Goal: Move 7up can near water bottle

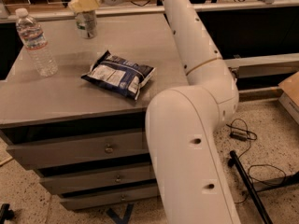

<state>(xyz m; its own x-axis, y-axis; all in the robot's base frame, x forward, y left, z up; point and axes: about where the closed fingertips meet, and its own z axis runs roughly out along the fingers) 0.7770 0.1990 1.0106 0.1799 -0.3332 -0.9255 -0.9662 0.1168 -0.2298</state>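
Observation:
The 7up can [87, 24], silver-grey with greenish marks, is at the back of the grey cabinet top [60, 94], at or just above the surface. My gripper [85, 9] reaches in nearly level from the right along the top edge and is shut on the can's top; its pale yellow fingers [83, 2] cover the rim. The water bottle [36, 42], clear with a white cap, stands upright near the left edge. It is left of the can and nearer the front, with a clear gap between them.
A dark blue-and-white snack bag [118, 74] lies flat mid-table, in front of and to the right of the can. My white arm [187, 125] fills the right side. The cabinet has drawers [108, 148] below. Cables [243, 134] lie on the floor at right.

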